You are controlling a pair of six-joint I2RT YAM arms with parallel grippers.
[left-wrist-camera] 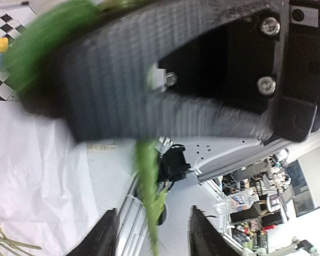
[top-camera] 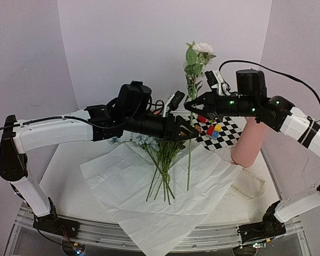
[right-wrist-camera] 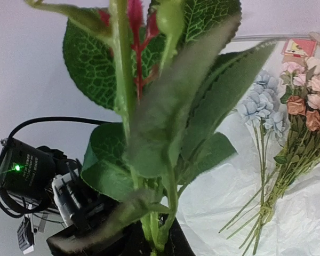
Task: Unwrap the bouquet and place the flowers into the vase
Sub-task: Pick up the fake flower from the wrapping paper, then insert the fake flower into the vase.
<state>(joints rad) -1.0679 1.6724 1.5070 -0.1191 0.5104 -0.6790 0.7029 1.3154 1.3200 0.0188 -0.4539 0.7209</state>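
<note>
Desk (top-camera: pixel 64 176) is covered by the opened white paper sheet (top-camera: pixel 149 197). The pink vase (top-camera: pixel 250 141) stands at the right, just beside the paper's corner, its mouth hidden behind my right arm. A bundle of flowers (top-camera: pixel 162 160) lies on the paper. My right fingers (top-camera: pixel 201 101) clamp one flower (top-camera: pixel 194 58) upright in midair, left of the vase. My left fingers (left-wrist-camera: pixel 104 237) are parted, with its stem between them lower down.

The bench (top-camera: pixel 69 176) is white and straight at the front; a big creased white paper sheet (top-camera: pixel 138 208) lies spread across its middle and hangs over the near edge; a black and white checkered board (top-camera: pixel 232 133) lies flat at the back right; the tall pink vase (top-camera: pixel 249 141) stands upright just beside that board; a small pale slip (top-camera: pixel 249 189) with faint print lies in front of the vase, close to the sheet's right corner.
</note>
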